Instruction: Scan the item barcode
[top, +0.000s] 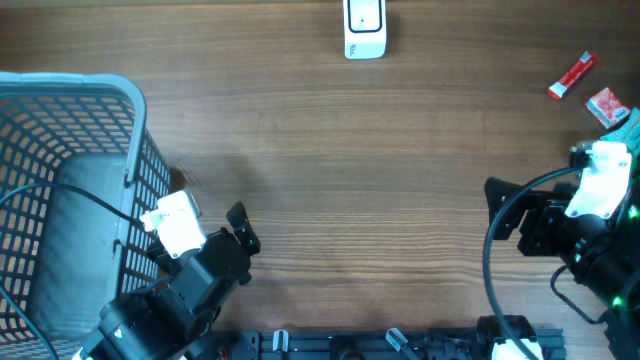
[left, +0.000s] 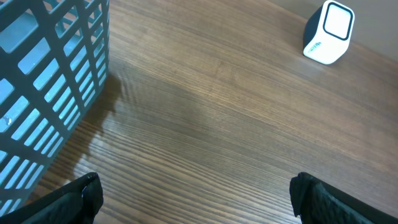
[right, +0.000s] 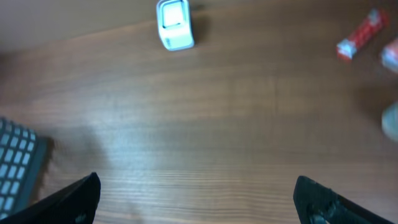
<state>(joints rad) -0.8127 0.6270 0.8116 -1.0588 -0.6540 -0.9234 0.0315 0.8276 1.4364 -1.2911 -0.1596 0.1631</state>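
A wooden table (top: 400, 180) was shown, scanner (top: 364, 28) at its far edge. Both jaws were spread wide, nothing held. The red tube (top: 572, 76) lay beside a red packet (top: 606, 104) at the right rim, where it could be nudged off, or both pinched together.
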